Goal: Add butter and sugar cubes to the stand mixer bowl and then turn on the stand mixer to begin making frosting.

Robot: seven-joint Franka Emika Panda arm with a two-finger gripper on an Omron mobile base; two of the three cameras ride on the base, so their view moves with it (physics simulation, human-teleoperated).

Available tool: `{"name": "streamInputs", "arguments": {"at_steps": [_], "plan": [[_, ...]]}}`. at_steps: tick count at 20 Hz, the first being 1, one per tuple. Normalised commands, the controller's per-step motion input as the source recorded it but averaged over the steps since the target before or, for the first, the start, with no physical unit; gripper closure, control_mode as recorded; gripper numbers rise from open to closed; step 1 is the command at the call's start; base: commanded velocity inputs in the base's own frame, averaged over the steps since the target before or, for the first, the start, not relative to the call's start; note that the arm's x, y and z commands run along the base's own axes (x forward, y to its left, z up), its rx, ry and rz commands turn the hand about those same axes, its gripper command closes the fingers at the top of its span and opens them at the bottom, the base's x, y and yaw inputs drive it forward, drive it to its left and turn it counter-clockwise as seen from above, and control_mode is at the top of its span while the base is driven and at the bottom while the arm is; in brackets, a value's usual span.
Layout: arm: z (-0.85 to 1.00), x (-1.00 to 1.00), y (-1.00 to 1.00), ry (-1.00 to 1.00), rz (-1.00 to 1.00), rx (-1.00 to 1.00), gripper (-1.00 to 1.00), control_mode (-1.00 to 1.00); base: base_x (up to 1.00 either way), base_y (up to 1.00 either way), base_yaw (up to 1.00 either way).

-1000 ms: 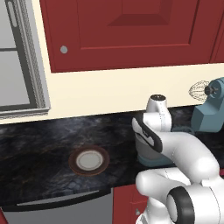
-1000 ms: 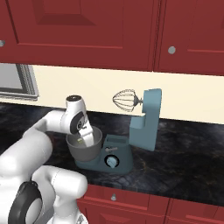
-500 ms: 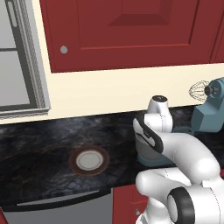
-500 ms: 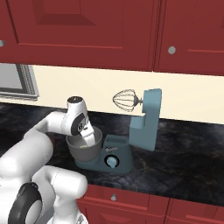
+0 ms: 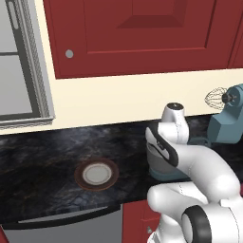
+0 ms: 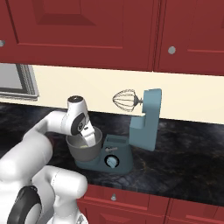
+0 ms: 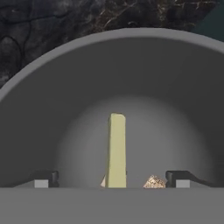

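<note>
The hand view looks down into the grey stand mixer bowl. A pale yellow butter stick lies on the bowl's floor, with a small speckled brown sugar cube beside it. My gripper is open, its fingertips spread wide on either side of the butter and clear of it. In the right base view the gripper hangs over the bowl, which sits on the teal stand mixer. The mixer's head is tilted back with the whisk raised, and the knob faces front.
A round white plate with a brown rim sits on the dark counter, left of the mixer. Red wall cabinets hang above. Red drawer fronts run below the counter edge.
The fingers have spread apart over the bowl. The arm has barely shifted, and the mixer and plate stay where they were.
</note>
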Motion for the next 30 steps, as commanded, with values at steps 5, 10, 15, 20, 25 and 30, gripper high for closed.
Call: {"name": "streamInputs", "arguments": {"at_steps": [5, 10, 15, 20, 25, 30], "plan": [[0.26, -0.33, -0.14, 0.0, 0.0, 0.0, -1.0, -1.0, 0.0, 0.0, 0.0], [0.25, -0.36, -0.18, 0.0, 0.0, 0.0, -1.0, -1.0, 0.0, 0.0, 0.0], [0.31, -0.35, -0.19, 0.0, 0.0, 0.0, -1.0, -1.0, 0.0, 0.0, 0.0], [0.41, -0.23, -0.15, 0.01, 0.0, 0.0, -1.0, -1.0, 0.0, 0.0, 0.0], [0.53, -0.11, -0.08, 0.11, 0.0, 0.0, -1.0, -1.0, 0.0, 0.0, 0.0], [0.48, -0.09, -0.01, 0.13, 0.0, -0.01, -1.0, -1.0, 0.0, 0.0, 0.0]]}}
